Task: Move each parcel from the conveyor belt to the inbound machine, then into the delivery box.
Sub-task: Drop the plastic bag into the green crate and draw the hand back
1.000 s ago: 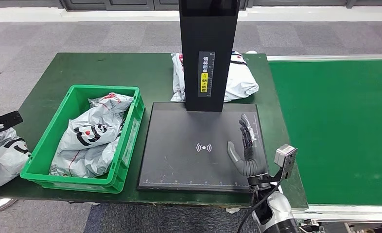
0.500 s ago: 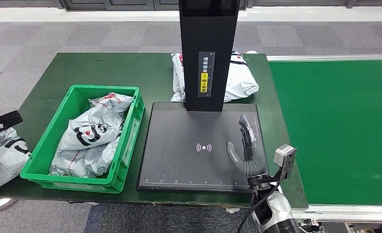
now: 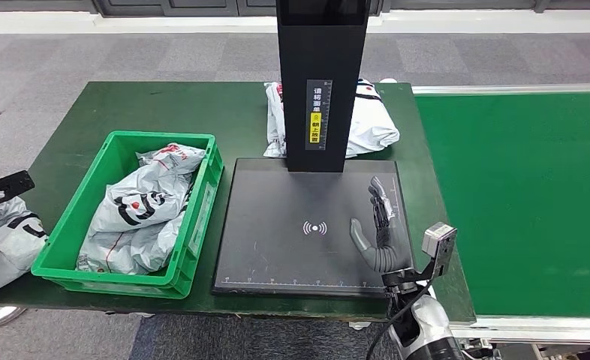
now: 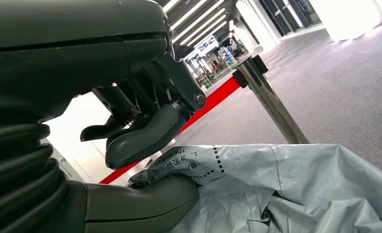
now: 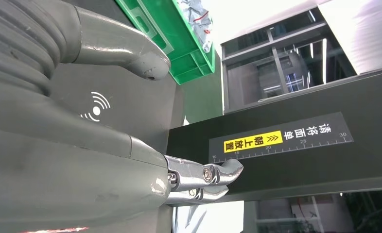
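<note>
Both hands are still: left hand point(image 4: 130, 141) gripping a grey parcel point(image 4: 286, 189) loosely enough to slip, right hand point(image 3: 378, 225) hovering, fingers spread, empty.

A narrow vertical label point(image 3: 319, 112) is running down the front of the black scanner column point(image 3: 322, 45), carrying white Chinese characters that are reading 请将面单 and, below them, a yellow strip point(image 5: 253, 141) with black characters reading 朝上放置 beside small chevron arrows. In the right wrist view a white ruler scale is showing along the label's edge, with the numbers 10, 15, 25 and 30 legible. A white wireless-signal sign point(image 3: 315, 227) is sitting at the middle of the black scanning plate point(image 3: 277, 255). The grey parcel point(image 4: 286, 189) by the left hand point(image 4: 130, 131) is bearing small printed Chinese text with dashed lines, too small to read. The parcels in the green crate point(image 3: 67, 247) are showing black and red prints that are not legible.
</note>
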Available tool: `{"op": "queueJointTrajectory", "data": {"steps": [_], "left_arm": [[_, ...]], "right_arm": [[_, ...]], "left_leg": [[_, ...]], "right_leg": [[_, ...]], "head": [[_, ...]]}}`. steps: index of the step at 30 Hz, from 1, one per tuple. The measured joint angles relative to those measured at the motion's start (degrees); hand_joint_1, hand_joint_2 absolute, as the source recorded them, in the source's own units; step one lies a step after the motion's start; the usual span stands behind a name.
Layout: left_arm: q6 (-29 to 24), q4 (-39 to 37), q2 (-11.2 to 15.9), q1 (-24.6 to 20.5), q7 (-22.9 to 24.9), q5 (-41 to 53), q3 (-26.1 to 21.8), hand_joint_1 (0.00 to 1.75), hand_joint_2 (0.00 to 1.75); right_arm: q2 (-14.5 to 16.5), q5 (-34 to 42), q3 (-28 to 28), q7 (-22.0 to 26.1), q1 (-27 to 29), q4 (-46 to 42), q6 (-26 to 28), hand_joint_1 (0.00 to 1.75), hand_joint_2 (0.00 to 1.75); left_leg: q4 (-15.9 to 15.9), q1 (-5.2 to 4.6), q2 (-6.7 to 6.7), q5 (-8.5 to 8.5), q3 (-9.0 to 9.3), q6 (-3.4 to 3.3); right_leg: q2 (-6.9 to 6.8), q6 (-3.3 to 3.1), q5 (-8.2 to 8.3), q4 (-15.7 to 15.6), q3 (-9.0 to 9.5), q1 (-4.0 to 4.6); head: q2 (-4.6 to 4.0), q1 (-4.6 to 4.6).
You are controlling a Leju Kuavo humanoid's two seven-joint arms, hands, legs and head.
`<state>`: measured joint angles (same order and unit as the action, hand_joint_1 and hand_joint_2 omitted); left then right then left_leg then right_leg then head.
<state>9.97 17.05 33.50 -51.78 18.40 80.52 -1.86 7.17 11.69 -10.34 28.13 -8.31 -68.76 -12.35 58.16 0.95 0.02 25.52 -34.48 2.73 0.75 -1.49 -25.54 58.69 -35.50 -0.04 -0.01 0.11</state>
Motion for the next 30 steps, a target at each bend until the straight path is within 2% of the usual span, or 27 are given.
{"op": "queueJointTrajectory", "data": {"steps": [13,17,22,30], "left_arm": [[0.00,0.00,-0.01,0.00,0.00,0.00,-0.02,1.75,1.75],[0.35,-0.01,-0.01,-0.02,-0.34,-0.15,-0.03,0.00,0.00],[4.99,-0.19,-0.04,-0.10,-3.94,-2.04,-0.78,0.00,0.00],[5.71,-0.32,0.01,-0.09,-4.27,-2.07,-1.44,0.00,0.00]], "right_arm": [[0.00,0.00,0.00,0.00,0.00,0.02,0.00,0.00,1.75],[0.00,0.00,0.00,0.00,0.01,0.02,0.00,0.00,1.75],[0.00,0.20,0.00,-0.24,0.90,0.02,-0.17,0.00,1.75],[0.00,0.19,0.00,-0.79,1.41,0.02,-0.62,0.00,1.75]], "left_leg": [[0.00,0.00,0.00,0.00,0.00,0.00],[0.00,0.00,0.00,0.00,0.00,0.00],[0.00,0.00,0.00,0.00,0.00,0.00],[0.00,0.00,0.00,0.00,0.00,0.00]], "right_leg": [[0.00,0.00,0.00,0.00,0.00,0.00],[0.00,0.00,0.00,0.00,0.00,0.00],[0.00,0.00,0.00,0.00,0.00,0.00],[0.01,0.00,0.00,0.00,0.00,-0.01]], "head": [[-0.01,0.00],[-0.01,0.00],[-0.01,0.00],[-0.01,0.01]]}}
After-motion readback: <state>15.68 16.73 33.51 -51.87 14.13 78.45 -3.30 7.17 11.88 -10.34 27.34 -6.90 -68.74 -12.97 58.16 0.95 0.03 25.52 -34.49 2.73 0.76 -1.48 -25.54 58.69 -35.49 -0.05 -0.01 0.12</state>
